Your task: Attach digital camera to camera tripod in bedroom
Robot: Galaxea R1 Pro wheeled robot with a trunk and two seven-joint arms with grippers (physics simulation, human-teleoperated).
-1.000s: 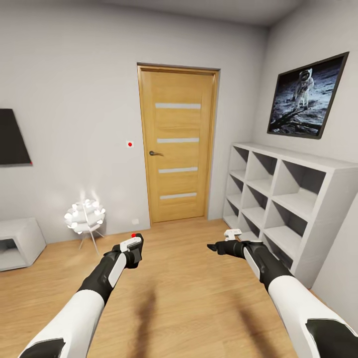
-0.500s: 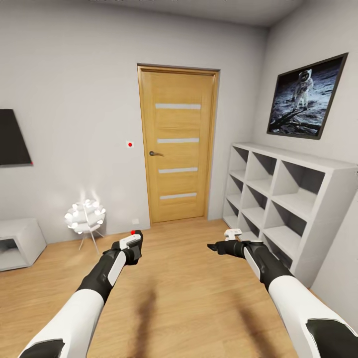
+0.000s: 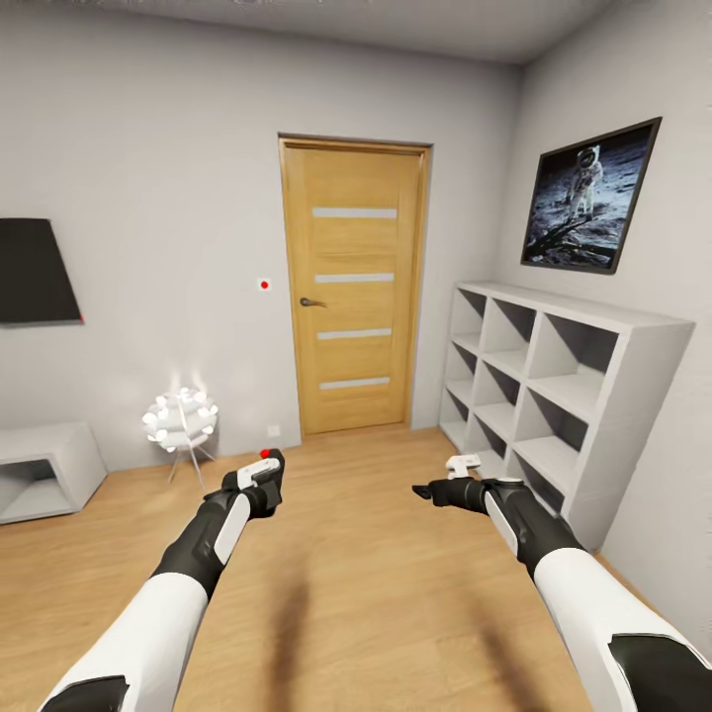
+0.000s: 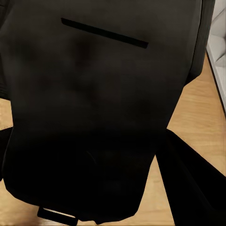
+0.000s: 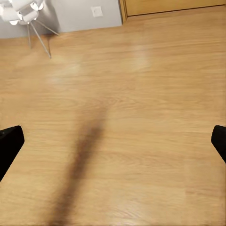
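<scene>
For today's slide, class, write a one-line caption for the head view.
Both arms out over light wood floor, left claw holding a small black camera, facing a closed wooden door.

Wooden door [image 3: 354,287], white cube shelves [image 3: 554,386], astronaut picture [image 3: 588,196], globe lamp [image 3: 181,420].

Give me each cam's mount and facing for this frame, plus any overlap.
Head: on the head, facing the door and shelves; both arms, left gripper, right gripper show.
Left wrist: on the left arm, a black object close up, held by black fingers.
Right wrist: on the right arm, down at floor; fingertips at the edges.
Shared: head and right wrist both show the lamp.
</scene>
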